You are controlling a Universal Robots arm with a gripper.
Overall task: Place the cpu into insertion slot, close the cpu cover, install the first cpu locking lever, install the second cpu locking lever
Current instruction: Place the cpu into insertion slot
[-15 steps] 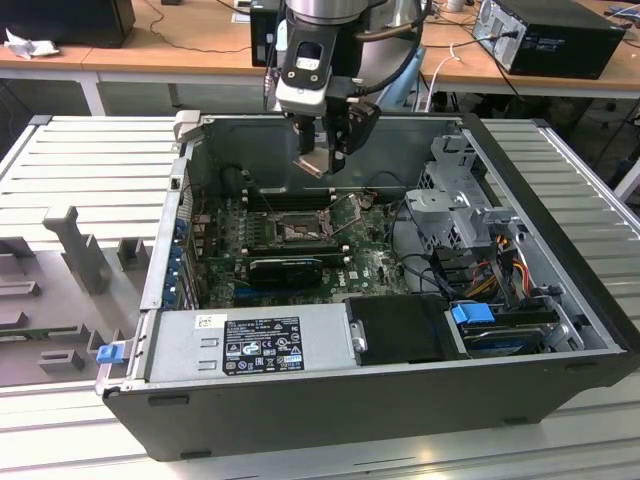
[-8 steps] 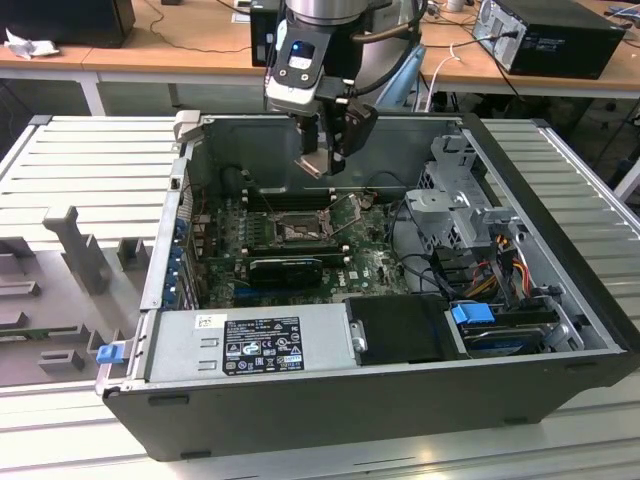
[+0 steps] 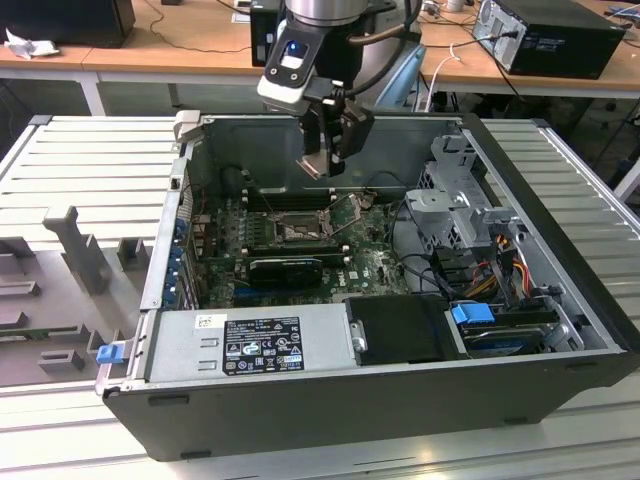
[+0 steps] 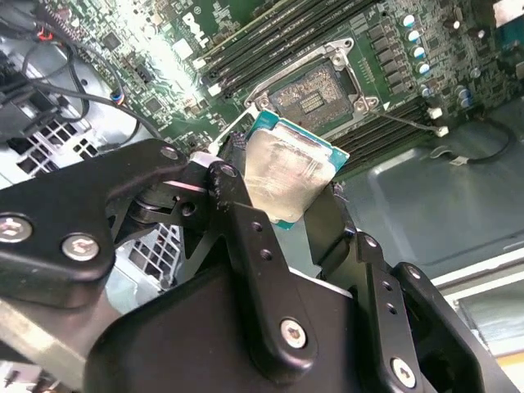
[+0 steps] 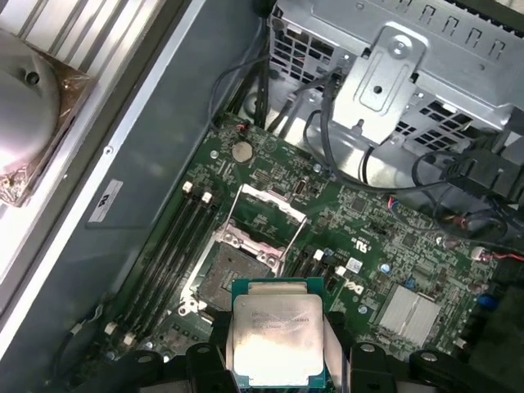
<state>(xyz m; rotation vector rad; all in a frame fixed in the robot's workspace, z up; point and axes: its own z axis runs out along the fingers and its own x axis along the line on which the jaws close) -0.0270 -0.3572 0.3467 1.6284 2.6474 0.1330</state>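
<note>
The gripper (image 4: 282, 195) is clamped on the cpu (image 5: 277, 340), above the motherboard's (image 5: 368, 237) uncovered insertion slot (image 5: 233, 274). The cpu cover (image 5: 266, 214) lies flipped open. A printed label (image 3: 262, 345) sits on the power supply (image 3: 195, 345) at the case's near edge.

Your computer case (image 3: 330, 400) lies open on the surface (image 3: 90, 160), with the motherboard (image 3: 370, 265) on its floor, the power supply (image 3: 250, 345) along its near edge and the drive cage (image 3: 455, 200) at the exterior view's right. The insertion slot (image 3: 300, 232) sits on the motherboard toward the far wall, its cpu cover (image 5: 248, 243) tilted up beside it. Above the slot hangs the gripper (image 3: 322, 160), the cpu (image 4: 288, 176) between its jaws, apart from the slot.
</note>
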